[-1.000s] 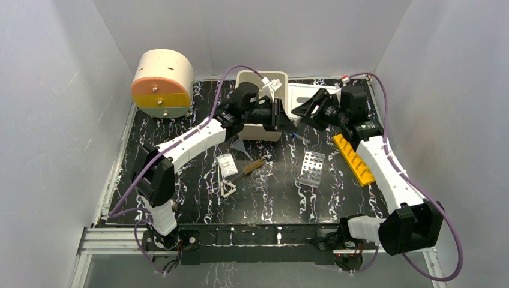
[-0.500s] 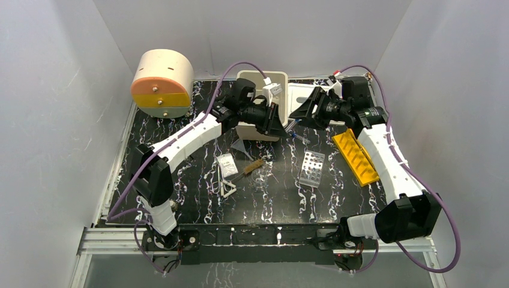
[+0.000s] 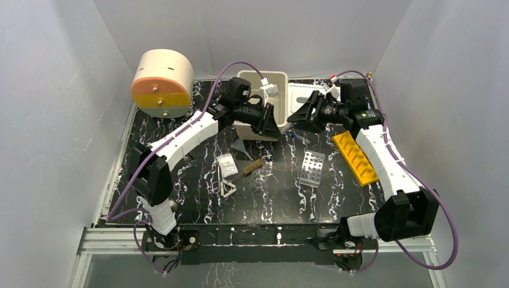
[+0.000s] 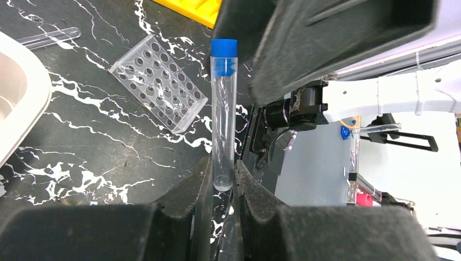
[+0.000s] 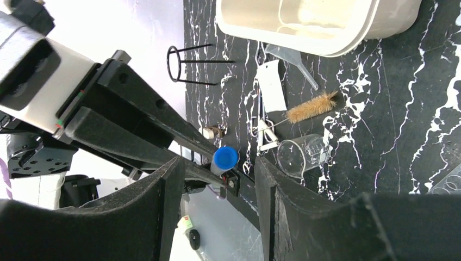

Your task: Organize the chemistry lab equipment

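Blue-capped tube (image 4: pixel 224 109) in left gripper (image 4: pixel 223 171), barely discernible from above

Near beige tub (image 3: pixel 262 74), left pincer (image 3: pixel 271 122) facing right pincer (image 3: pixel 298 116)

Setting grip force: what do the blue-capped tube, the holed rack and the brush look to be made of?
Blue-capped tube: clear, glossy body, glass or hard plastic, can't tell which; the background shows through it. Cap looks like matte blue plastic.
Holed rack: likely clear acrylic, see-through with bright edges.
Brush: tan bristles on what looks like a thin wire stem.
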Controlling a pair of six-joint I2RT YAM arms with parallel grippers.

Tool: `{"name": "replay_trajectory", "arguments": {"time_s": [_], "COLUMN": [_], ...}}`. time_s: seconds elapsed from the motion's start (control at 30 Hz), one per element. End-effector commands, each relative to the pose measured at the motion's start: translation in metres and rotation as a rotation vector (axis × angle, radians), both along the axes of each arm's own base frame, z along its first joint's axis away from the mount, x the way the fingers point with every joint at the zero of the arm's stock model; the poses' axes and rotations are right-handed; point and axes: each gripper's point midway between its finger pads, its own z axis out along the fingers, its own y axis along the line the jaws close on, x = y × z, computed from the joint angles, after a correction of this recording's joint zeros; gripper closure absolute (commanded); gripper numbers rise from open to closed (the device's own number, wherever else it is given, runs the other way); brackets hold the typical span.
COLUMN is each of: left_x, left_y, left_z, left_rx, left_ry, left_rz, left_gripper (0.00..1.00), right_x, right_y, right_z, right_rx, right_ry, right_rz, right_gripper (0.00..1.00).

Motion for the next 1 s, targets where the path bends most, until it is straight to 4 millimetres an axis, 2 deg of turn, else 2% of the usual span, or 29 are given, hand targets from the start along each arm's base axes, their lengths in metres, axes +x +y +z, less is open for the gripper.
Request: {"name": "replay_trajectory", "arguments": {"time_s": [0.0,0.2,0.6,0.7,0.73,0.8,0.83,0.9,0.97], "left_x": [-0.014,-0.014,-0.014,-0.009,-0.007,0.002,0.007,0.018,0.027], "left_y": [0.006,0.006,0.014,0.015,0.015,0.018,0.021,0.028,0.037], "left_z": [0.052,0.048,0.045,0.043,0.043,0.036,0.033,0.024,0.019], "left_rx": [-0.095,-0.092,-0.094,-0.078,-0.074,-0.035,-0.012,0.05,0.106], "left_ry": [-0.085,-0.078,-0.068,-0.069,-0.074,-0.086,-0.099,-0.13,-0.161], "left_rz": [-0.049,-0.053,-0.077,-0.048,-0.039,0.02,0.05,0.124,0.191], "left_gripper": [1.0,1.0,1.0,0.83,0.73,0.36,0.23,0.07,0.02], "right_x": [0.002,0.003,0.006,0.009,0.011,0.016,0.018,0.024,0.029], "right_y": [0.007,0.01,0.011,0.009,0.007,0.0,-0.006,-0.024,-0.047], "right_z": [0.005,0.006,0.006,0.008,0.01,0.01,0.007,-0.002,-0.014], "right_rx": [0.059,0.077,0.086,0.068,0.055,0.005,-0.043,-0.169,-0.316], "right_ry": [-0.017,-0.02,-0.02,-0.045,-0.062,-0.096,-0.108,-0.131,-0.154], "right_rz": [0.047,0.064,0.068,0.048,0.037,0.006,-0.018,-0.069,-0.131], "right_gripper": [0.43,0.57,0.77,0.79,0.79,0.79,0.8,0.79,0.79]}}
